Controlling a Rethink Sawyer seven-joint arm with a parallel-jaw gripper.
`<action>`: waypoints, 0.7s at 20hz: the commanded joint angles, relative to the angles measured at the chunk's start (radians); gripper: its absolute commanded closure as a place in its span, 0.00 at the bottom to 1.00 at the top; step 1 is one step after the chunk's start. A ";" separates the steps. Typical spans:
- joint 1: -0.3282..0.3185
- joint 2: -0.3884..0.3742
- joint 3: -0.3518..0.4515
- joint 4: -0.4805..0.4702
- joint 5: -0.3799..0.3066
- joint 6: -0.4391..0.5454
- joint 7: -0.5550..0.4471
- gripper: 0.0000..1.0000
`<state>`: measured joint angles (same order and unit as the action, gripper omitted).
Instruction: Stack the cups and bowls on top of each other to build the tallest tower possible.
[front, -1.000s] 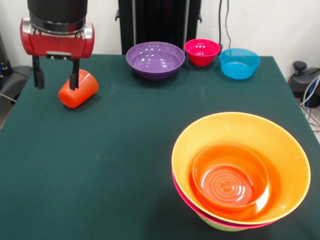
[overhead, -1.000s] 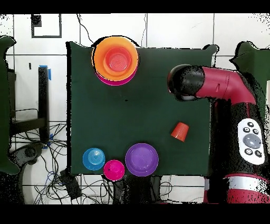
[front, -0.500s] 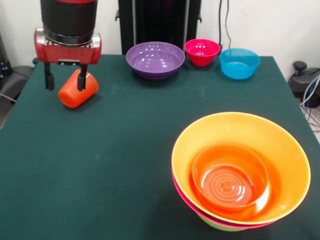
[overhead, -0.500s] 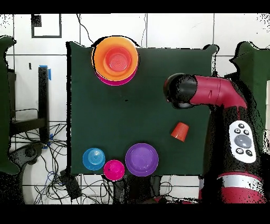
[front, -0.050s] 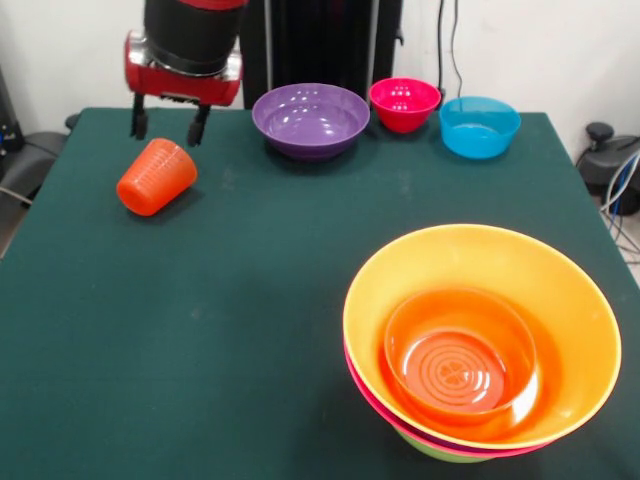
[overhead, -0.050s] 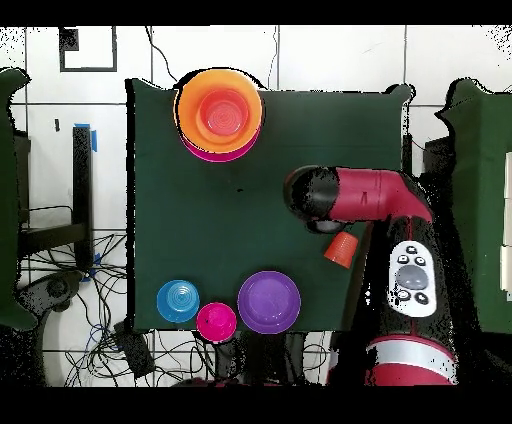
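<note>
Orange-red cup (front, -0.050s: 156, 177) on its side, gripper (front, -0.050s: 168, 123) just above and to the near side of it.
We see the jaws spread apart and holding nothing, hanging clear of the cup. The cup lies on the green table (front, -0.050s: 250, 300), its mouth facing away from the gripper and its base toward the table's near edge. It sits well apart from the tower (front, -0.050s: 480, 340), which we judge it must yet reach.
</note>
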<state>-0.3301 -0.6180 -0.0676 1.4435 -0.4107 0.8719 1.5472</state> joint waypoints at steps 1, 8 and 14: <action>0.057 0.034 -0.042 0.097 -0.005 -0.059 0.250 0.00; 0.086 0.021 -0.046 0.181 0.021 -0.073 0.337 0.00; 0.074 0.035 0.009 0.226 0.063 -0.106 0.354 0.00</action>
<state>-0.2681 -0.6213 -0.1419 1.5776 -0.3927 0.8703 1.7677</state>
